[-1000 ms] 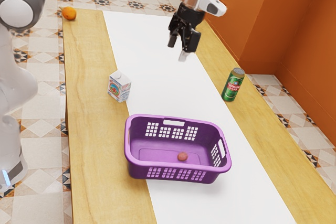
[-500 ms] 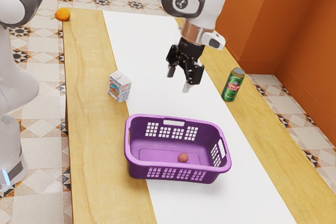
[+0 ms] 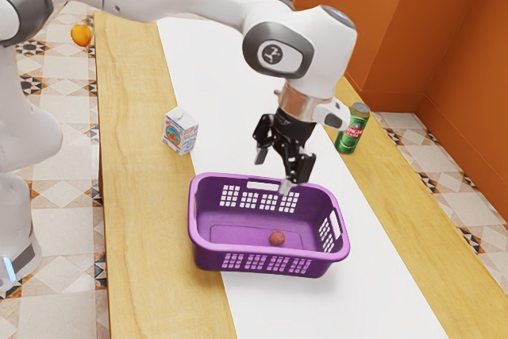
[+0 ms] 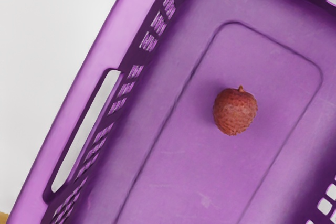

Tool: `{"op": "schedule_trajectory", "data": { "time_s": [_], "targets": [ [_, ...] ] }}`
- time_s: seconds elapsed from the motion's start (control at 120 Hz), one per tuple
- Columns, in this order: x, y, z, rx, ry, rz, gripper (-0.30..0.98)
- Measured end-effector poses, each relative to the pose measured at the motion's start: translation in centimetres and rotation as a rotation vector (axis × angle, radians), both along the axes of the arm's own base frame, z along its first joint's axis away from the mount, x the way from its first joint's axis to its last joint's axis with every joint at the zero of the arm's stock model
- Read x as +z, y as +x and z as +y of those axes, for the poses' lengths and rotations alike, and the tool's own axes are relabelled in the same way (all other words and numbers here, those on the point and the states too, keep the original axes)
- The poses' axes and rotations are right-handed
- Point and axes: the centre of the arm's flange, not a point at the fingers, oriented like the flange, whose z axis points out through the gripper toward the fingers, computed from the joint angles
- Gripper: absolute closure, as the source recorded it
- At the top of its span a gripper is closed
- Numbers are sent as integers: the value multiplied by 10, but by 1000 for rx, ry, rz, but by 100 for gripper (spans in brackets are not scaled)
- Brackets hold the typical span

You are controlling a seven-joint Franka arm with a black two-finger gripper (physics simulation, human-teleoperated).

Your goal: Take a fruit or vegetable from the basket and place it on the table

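My gripper (image 3: 272, 174) hangs in the exterior view over the far long side of the purple basket (image 3: 246, 263), its fingers spread apart with nothing between them. A small reddish-brown lychee-like fruit (image 3: 276, 238) lies on the basket's floor, lower than the gripper and nearer the basket's near side. From the wrist view, the fruit (image 4: 234, 111) is bumpy, with a short stem nub, and rests by itself inside the marked outline on the basket (image 4: 173, 182) floor.
A milk carton (image 3: 180, 131) stands on the table (image 3: 139, 196) beyond the basket, and a green can (image 3: 352, 129) stands toward the exterior view's right. An orange (image 3: 81, 35) appears off the table's far left corner, seemingly in the air.
My hand has come down and nearer to the basket, and its fingers remain apart. The orange has shifted leftward and slightly down, off the table's corner. Fruit and basket stay put.
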Motion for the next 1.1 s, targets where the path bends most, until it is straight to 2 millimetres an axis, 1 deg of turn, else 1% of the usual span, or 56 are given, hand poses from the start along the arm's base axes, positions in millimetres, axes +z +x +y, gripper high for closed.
{"op": "schedule_trajectory", "data": {
  "time_s": [0.058,0.108,0.242,0.392,0.608,0.675,0.933,1.1],
  "targets": [
    [-1,2,3,24,3,-5,2],
    [-1,2,2,37,5,-9,2],
    [-14,-4,-14,42,14,-1,3],
    [-17,-7,-27,54,16,-12,4],
    [-29,-7,-28,97,24,-12,5],
    [-34,-8,-30,104,28,-8,5],
    [-58,-14,-59,96,70,0,6],
    [-66,-23,-78,75,73,-1,6]
  ]
}}
